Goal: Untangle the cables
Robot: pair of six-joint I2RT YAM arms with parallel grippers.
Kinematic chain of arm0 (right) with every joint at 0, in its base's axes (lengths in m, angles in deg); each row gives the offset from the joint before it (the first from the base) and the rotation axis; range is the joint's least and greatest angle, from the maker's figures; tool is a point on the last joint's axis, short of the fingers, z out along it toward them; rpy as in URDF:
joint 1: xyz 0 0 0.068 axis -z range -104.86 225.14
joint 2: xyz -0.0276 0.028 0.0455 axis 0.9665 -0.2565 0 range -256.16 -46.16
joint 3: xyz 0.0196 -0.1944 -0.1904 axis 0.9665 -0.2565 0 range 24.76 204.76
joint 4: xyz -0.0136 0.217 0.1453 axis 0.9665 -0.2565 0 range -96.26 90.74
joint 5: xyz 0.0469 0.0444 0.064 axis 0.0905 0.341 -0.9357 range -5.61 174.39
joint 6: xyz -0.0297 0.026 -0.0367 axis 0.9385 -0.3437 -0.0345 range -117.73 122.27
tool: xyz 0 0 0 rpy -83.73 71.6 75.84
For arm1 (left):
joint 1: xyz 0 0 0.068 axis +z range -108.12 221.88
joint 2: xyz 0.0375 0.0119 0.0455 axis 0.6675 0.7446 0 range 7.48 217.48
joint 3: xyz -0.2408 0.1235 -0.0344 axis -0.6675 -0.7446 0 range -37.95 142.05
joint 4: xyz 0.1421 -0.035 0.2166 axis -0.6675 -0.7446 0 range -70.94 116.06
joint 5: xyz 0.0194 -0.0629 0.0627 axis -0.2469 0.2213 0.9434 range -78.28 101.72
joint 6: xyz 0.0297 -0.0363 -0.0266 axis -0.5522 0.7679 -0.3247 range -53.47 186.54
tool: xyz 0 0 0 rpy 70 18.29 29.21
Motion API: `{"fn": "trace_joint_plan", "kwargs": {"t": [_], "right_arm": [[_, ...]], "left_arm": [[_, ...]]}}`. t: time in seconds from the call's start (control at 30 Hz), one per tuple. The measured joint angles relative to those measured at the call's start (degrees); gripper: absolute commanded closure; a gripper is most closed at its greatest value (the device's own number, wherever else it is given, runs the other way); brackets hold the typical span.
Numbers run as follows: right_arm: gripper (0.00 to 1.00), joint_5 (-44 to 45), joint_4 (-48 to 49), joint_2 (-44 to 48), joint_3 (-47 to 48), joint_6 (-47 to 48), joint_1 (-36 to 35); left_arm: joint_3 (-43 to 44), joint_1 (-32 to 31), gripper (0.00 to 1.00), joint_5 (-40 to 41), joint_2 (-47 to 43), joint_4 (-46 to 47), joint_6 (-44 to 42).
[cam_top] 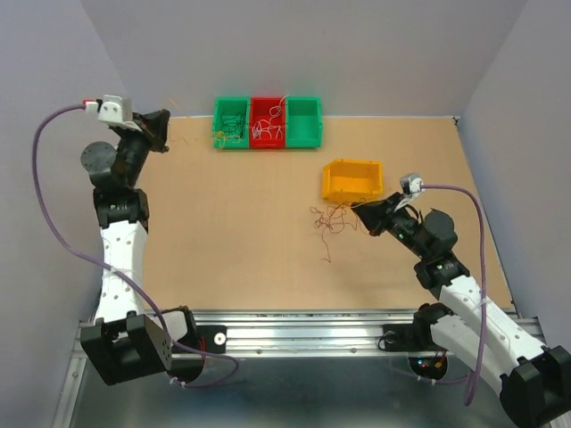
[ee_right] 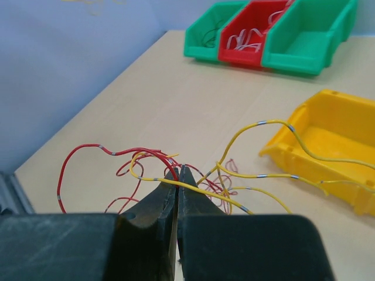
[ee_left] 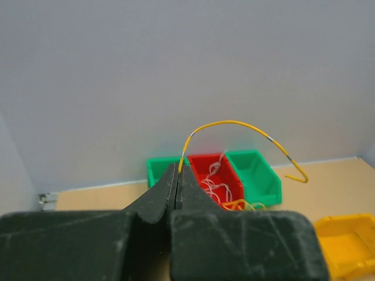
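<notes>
The cables (cam_top: 328,219) hang in a loose red and yellow tangle from my right gripper above the table, just in front of the yellow bin. My right gripper (cam_top: 359,210) is at the tangle's right edge. In the right wrist view it (ee_right: 177,171) is shut on a red cable (ee_right: 88,146), and a yellow cable (ee_right: 263,123) crosses over its fingers. My left gripper (cam_top: 166,130) is raised at the back left, far from the tangle. In the left wrist view it (ee_left: 179,170) is shut on one end of a single yellow cable (ee_left: 234,122), which arcs up and right in the air.
Against the back wall stand a green bin (cam_top: 230,122) with dark wires, a red bin (cam_top: 267,122) with white wires, and another green bin (cam_top: 303,120). A yellow bin (cam_top: 352,180) sits close behind my right gripper. Walls enclose the left, right and back.
</notes>
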Motion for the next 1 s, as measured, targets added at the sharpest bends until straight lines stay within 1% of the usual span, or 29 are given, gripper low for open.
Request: {"fn": "trace_joint_plan", "kwargs": {"t": [0.07,0.17,0.2,0.23,0.27,0.3,0.37,0.4,0.47,0.63,0.77,0.87,0.93,1.0], "right_arm": [[0.99,-5.6,-0.3,0.1,0.0,0.0,-0.1],[0.89,-11.2,-0.3,-1.7,0.4,0.7,-0.9],[0.79,-13.6,-0.3,-3.5,1.3,1.6,-2.5],[0.72,-14.5,-0.9,-5.1,2.1,2.1,-4.0],[0.62,-14.7,-1.5,-7.6,3.5,3.5,-6.4],[0.41,-14.8,-2.0,-9.7,4.7,4.4,-8.5],[0.31,-14.7,-3.3,-15.9,8.2,7.5,-14.0],[0.25,-14.5,-3.2,-18.0,9.3,8.4,-15.4],[0.23,-14.3,-2.4,-22.7,11.1,9.6,-17.7],[0.23,-13.3,5.8,-31.4,12.7,9.8,-18.1],[0.19,-13.1,13.5,-39.2,16.7,9.3,-18.2],[0.13,-12.7,19.2,-47.6,22.8,9.0,-18.8],[0.1,-12.8,22.3,-50.6,25.0,8.5,-19.0],[0.07,-12.8,25.3,-56.7,29.7,7.8,-19.6]], "left_arm": [[-4.0,-2.2,1.0,-0.6,-0.7,1.5,0.1],[-10.6,-6.4,1.0,-0.7,-1.6,3.8,-0.1],[-12.6,-8.0,1.0,-0.7,-2.0,3.9,-0.5],[-13.7,-9.5,1.0,-0.6,-2.4,4.1,-0.8],[-14.4,-10.4,1.0,-0.6,-2.8,4.2,-1.0],[-15.2,-11.8,1.0,-0.6,-3.6,4.3,-1.3],[-16.1,-13.7,1.0,-0.7,-5.6,4.6,-1.8],[-16.5,-14.7,1.0,-0.7,-6.9,5.2,-2.1],[-17.2,-16.0,1.0,-0.9,-9.4,6.4,-2.8],[-18.8,-16.7,1.0,-1.4,-12.5,8.5,-3.8],[-19.6,-17.2,1.0,-3.0,-11.4,8.9,-3.7],[-19.6,-18.4,1.0,-4.1,-9.6,8.9,-3.7],[-19.6,-19.0,1.0,-4.5,-8.6,8.9,-3.7],[-19.7,-19.6,1.0,-5.0,-7.9,8.8,-3.7]]}}
